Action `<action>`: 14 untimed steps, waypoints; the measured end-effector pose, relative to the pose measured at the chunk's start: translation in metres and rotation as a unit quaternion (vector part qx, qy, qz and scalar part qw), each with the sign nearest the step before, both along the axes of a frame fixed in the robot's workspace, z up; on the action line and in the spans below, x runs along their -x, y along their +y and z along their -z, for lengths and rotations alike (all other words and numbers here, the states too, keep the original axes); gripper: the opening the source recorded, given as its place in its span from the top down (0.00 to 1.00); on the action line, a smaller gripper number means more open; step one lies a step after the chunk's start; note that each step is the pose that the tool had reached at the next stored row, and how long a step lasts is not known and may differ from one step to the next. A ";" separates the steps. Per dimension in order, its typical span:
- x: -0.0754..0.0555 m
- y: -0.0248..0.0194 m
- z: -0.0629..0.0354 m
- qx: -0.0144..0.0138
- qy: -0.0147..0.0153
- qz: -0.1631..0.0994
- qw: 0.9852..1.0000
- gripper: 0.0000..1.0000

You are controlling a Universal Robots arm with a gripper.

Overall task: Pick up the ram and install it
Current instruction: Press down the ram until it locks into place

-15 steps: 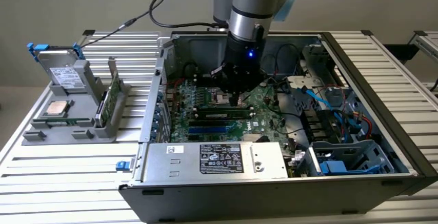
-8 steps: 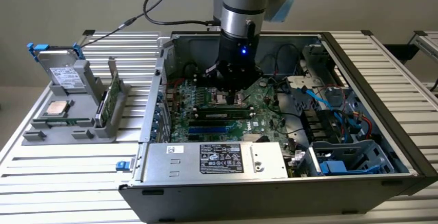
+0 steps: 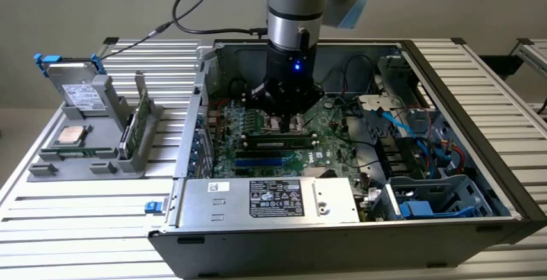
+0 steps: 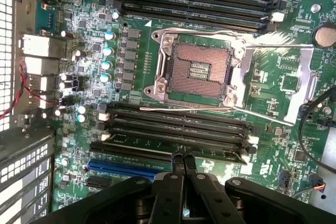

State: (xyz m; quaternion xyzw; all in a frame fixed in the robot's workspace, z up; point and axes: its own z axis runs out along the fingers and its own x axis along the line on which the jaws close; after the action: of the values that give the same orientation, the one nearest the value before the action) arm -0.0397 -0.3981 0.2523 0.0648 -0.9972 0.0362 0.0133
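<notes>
- the ram (image 3: pixel 278 142) is a long, thin green stick with dark chips and a small pale label near the middle, sitting on its long edge
- in the exterior view it's down in one of the memory slots on the motherboard (image 3: pixel 256 132), right under the tip of the arm (image 3: pixel 293 49), inside the open computer case (image 3: pixel 478 132)
- jaws are pinched fully together with nothing between them; in the wrist view the two black fingertips (image 4: pixel 177 162) meet just at the edge of the nearest memory slot (image 4: pixel 168 153)
- can't really tell from the wrist view whether the tips are actually touching the stick or just above it, it's edge-on and dark there
- counting in the wrist view: four long black slots on one side of the processor socket (image 4: pixel 198 72), four more on the other side near the jaws, one blue slot (image 4: pixel 128 169)
- one socket, open, with bare pins showing and its metal frame flipped out to the side
- out on the bench (image 3: pixel 77 209), at the exterior view's left: one grey rack (image 3: pixel 102 155) holding one square silver processor (image 3: pixel 73 136), one drive with blue tabs (image 3: pixel 73 91) and one more green board (image 3: pixel 135 126) standing upright
- one silver power supply box (image 3: pixel 269 200) along the near edge of the case
</notes>
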 end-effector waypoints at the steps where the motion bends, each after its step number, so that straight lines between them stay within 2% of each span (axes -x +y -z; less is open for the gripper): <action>1: 0.001 -0.0008 0.0000 -0.003 -0.001 0.000 1.000 0.90; 3: 0.004 -0.0035 0.0000 -0.013 -0.001 0.000 1.000 0.90; 7: 0.006 -0.0104 0.0000 -0.037 -0.001 0.000 0.999 0.90; 13: 0.006 -0.0208 -0.0008 -0.065 -0.001 0.000 0.998 0.90; 14: 0.006 -0.0213 -0.0009 -0.068 -0.001 0.000 0.998 0.90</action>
State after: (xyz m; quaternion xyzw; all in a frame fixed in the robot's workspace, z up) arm -0.0460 -0.4194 0.2532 0.0655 -0.9973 -0.0317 0.0080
